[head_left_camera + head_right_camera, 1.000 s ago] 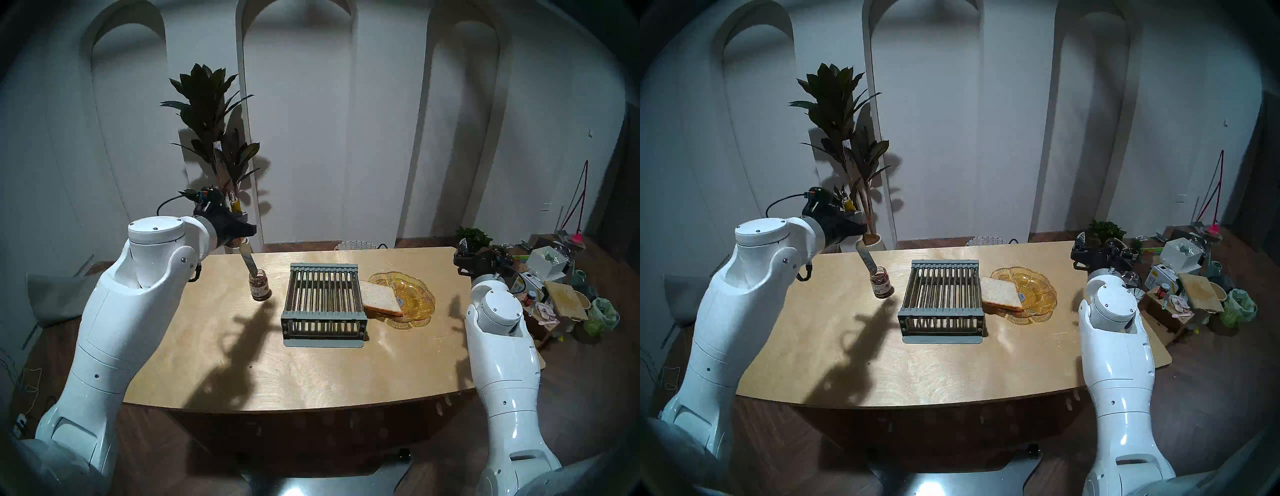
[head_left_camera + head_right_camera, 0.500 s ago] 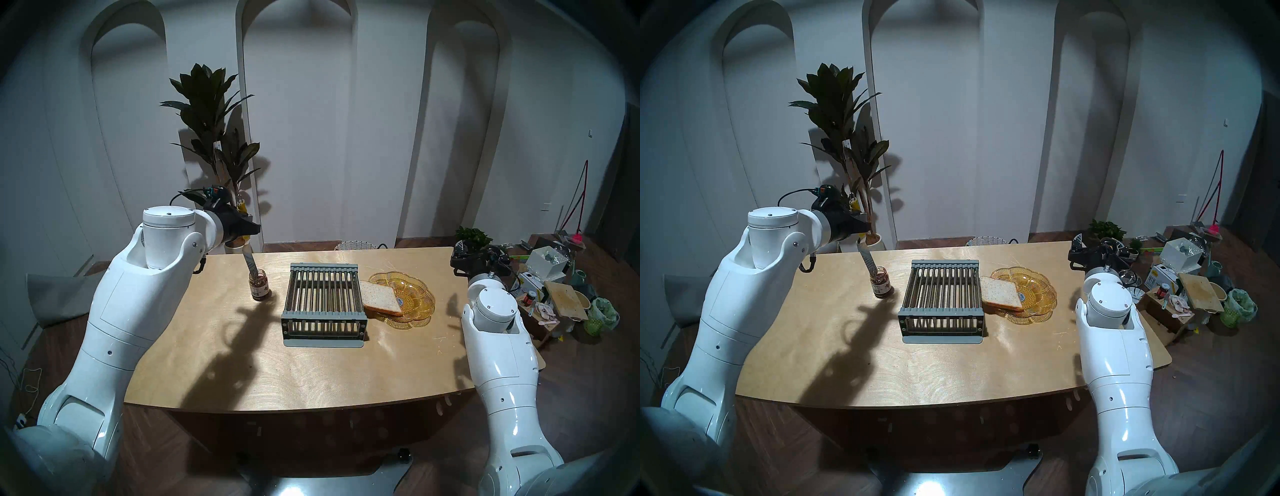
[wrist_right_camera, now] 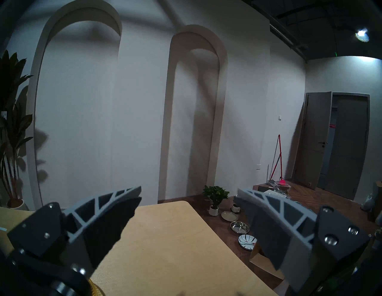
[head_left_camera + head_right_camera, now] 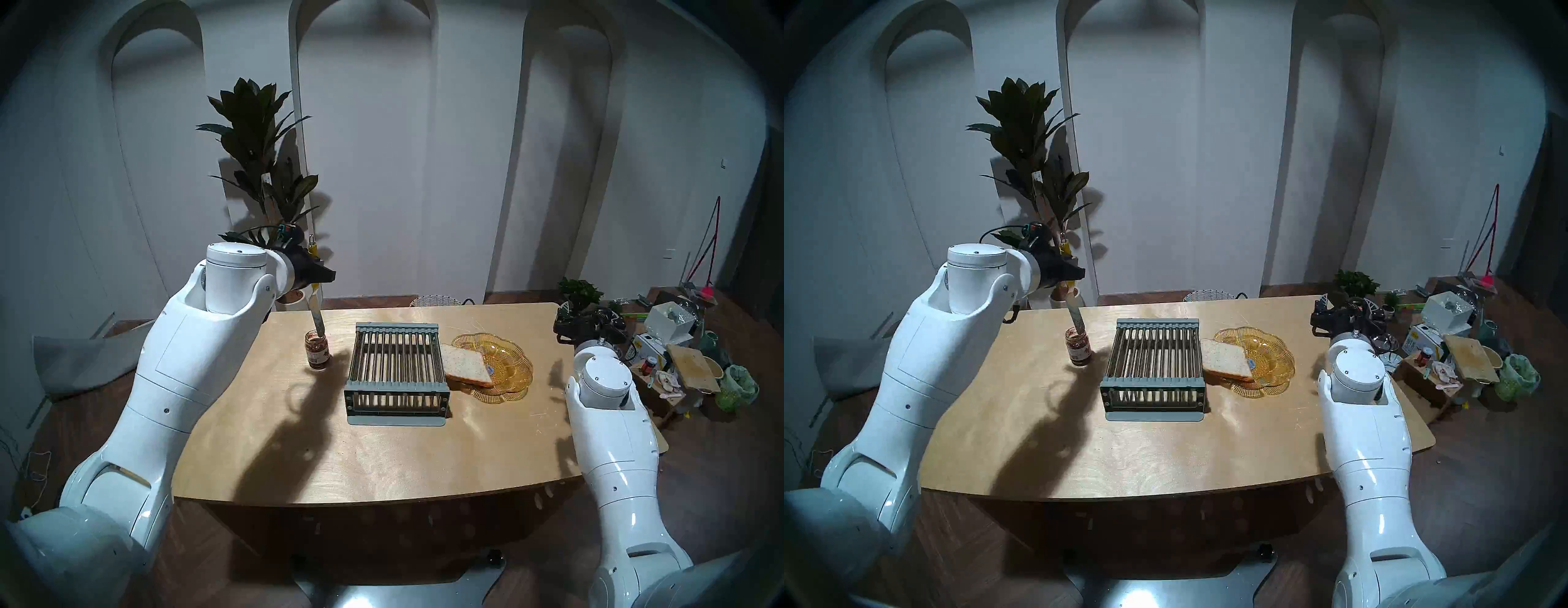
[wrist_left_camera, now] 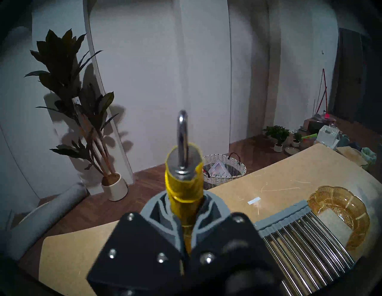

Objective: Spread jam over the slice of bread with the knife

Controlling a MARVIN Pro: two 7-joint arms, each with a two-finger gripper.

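Left gripper (image 4: 316, 283), clamped on knife (image 4: 316, 314), has shifted rightward; blade tip now at jam jar (image 4: 317, 350) mouth. Right gripper (image 3: 189, 203) idle, spread wide, empty.

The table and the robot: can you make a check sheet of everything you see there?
Surface: wooden table, dry, no spills seen.
Job's things: knife tip at the mouth of the open jam jar; slice of bread bare, leaning on the amber glass dish.
Clutter: grey roller rack between jar and bread.
End effectors: left end effector clamps the knife's yellow handle; right end effector open, empty.
Cables: black cable at the left wrist.
Surroundings: tall plant, wicker basket, floor clutter on the right.
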